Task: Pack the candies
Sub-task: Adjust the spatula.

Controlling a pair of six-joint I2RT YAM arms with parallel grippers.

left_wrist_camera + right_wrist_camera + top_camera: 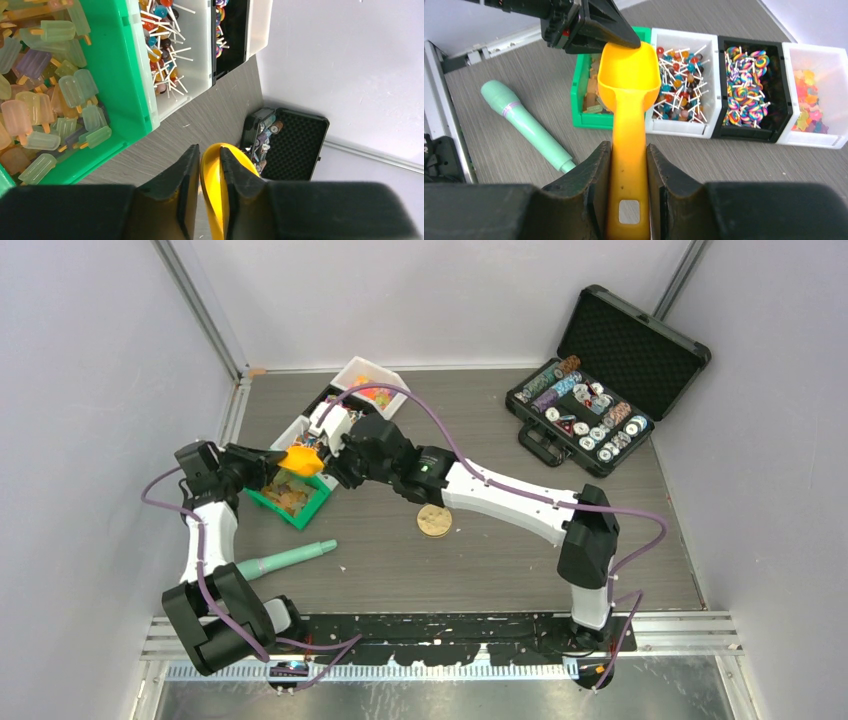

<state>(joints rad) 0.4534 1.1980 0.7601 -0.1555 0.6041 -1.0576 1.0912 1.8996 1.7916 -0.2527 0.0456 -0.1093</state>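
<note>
Scoop [629,85] of orange plastic, rim pinched by left gripper [210,152], handle by right gripper [629,145], near light, loose candies [746,82] needing scooping.

Your left gripper [210,156]: clamped on yellow scoop [214,200], over green bin [127,75] | green bin: ice-lolly candies [45,100] inside | white bin [200,55]: touching green bin's right, holds lollipops [162,45]

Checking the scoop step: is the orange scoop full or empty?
Empty. The right wrist view looks straight into the orange scoop: bare plastic bowl, none of the candies in it.
</note>
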